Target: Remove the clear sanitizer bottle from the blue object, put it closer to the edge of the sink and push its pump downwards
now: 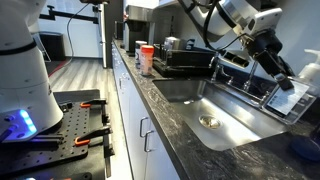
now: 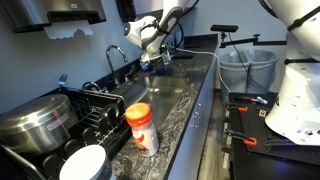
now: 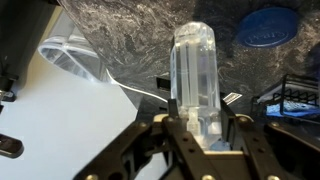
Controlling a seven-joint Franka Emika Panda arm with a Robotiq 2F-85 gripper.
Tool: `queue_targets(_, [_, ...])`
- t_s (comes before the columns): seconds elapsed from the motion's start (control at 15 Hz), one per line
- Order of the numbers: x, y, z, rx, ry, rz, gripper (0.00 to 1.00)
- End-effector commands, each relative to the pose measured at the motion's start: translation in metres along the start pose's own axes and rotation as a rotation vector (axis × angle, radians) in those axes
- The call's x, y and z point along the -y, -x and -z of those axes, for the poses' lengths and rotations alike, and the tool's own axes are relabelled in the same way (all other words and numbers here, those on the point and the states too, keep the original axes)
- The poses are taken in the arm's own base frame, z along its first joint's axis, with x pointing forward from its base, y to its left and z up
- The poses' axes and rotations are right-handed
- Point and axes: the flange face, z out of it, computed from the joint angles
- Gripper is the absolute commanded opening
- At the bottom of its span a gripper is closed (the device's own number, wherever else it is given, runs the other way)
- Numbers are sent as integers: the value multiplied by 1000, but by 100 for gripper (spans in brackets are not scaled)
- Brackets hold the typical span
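Note:
In the wrist view my gripper [image 3: 197, 125] is shut on the clear sanitizer bottle [image 3: 192, 70]. It grips the bottle near its neck, and the bottle's body points away from the camera. The white pump [image 3: 193, 120] sits between the fingers, partly hidden. The blue object [image 3: 270, 27] lies on the dark speckled countertop [image 3: 140, 30] beyond the bottle and to its right, apart from it. In both exterior views the gripper [image 1: 283, 75] [image 2: 152, 60] hangs over the counter behind the sink [image 1: 180, 90] [image 2: 165, 95], near the faucet [image 2: 115, 55]. The bottle is small but can be made out there.
An orange-lidded container and a white-lidded one stand on the counter [image 1: 146, 58] [image 2: 141, 128]. A dish rack with pots [image 2: 60, 120] is beside the sink. Lined trash bins stand past the counter's edge at the left of the wrist view. A blue-edged rack [image 3: 295, 95] is at the right.

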Motion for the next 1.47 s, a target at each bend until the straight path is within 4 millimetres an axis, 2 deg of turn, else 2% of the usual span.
queue_targets(0.0, [-1, 0, 1, 1, 0, 1, 41])
queue_targets(0.07, [-1, 0, 1, 2, -1, 2, 41])
queue_targets(0.13, [-1, 0, 1, 2, -1, 3, 16])
queue_targets(0.47, [-11, 24, -4, -81, -12, -16, 16])
queue_targets(0.93, [-37, 68, -26, -134, -3, -97, 16])
queue_targets(1.13, [-48, 76, -30, -120, -12, -147, 16])
queue_targets(1.4, [-63, 72, -32, -103, -94, -241, 16])
